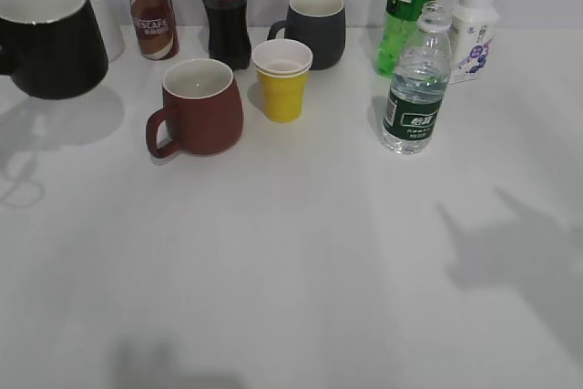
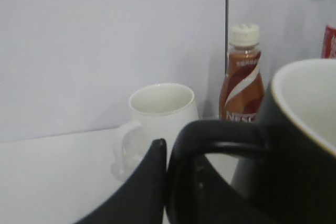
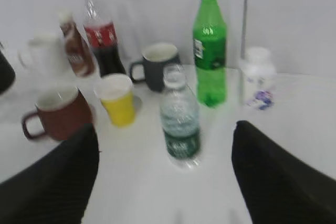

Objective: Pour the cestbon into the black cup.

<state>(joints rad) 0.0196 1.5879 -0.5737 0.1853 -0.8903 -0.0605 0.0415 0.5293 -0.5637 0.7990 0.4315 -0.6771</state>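
Observation:
The cestbon [image 1: 414, 88], a clear ribbed bottle with a dark green label and no cap, stands upright at the right of the table. In the right wrist view the cestbon [image 3: 180, 119] stands ahead of my open, empty right gripper [image 3: 165, 128], between the lines of its two fingers and apart from them. The black cup [image 1: 50, 38] hangs above the table at the far left, its shadow below it. In the left wrist view my left gripper [image 2: 167, 171] is shut on the loop handle of the black cup [image 2: 304, 140]. Neither gripper shows in the exterior view.
A brown-red mug [image 1: 200, 107], a yellow paper cup [image 1: 282, 79] and a dark grey mug [image 1: 314, 29] stand mid-table. A cola bottle [image 1: 225, 6], a Nescafe bottle [image 1: 152, 11], a green soda bottle [image 1: 410, 6] and a white milk bottle [image 1: 474, 34] line the back. A white mug [image 2: 160, 114] stands behind the black cup.

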